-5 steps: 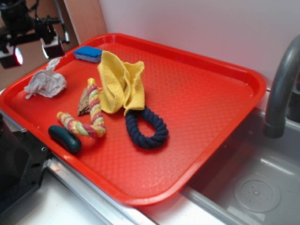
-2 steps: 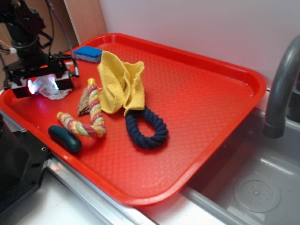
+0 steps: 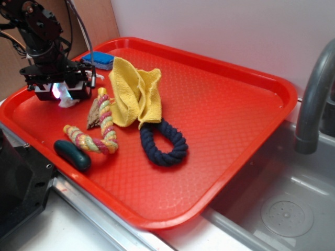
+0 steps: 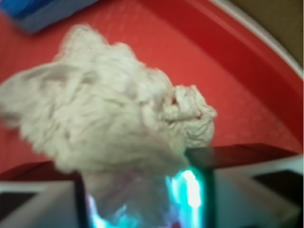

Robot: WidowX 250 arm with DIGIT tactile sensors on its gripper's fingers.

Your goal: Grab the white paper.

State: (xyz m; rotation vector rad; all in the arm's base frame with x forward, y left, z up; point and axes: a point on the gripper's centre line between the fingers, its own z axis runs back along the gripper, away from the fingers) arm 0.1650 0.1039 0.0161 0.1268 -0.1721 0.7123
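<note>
- Since the earlier frame the gripper [image 3: 58, 90] has shifted toward the tray's middle and closer to the blue sponge [image 3: 100, 60], and the white paper [image 3: 65, 97], then spread wide under it, now shows only as a small scrap.
- The exterior view shows the setting: the red tray [image 3: 230, 125], the braided rope [image 3: 99, 130] just beside the gripper on its inner side, the yellow cloth [image 3: 133, 94] beyond that, the navy rope ring [image 3: 163, 141] and the dark green piece [image 3: 72, 153] farther off.
- The wrist view alone shows the white paper [image 4: 99, 128] close up: its crumpled mass fills the picture, and its lower end sits between the two dark fingers [image 4: 242, 161], under a cyan glow.
- The fingers stand on both sides of the wad; whether they press it I cannot tell.
- The wrist view is blurred, and in the exterior view the gripper body hides most of the paper.
</note>
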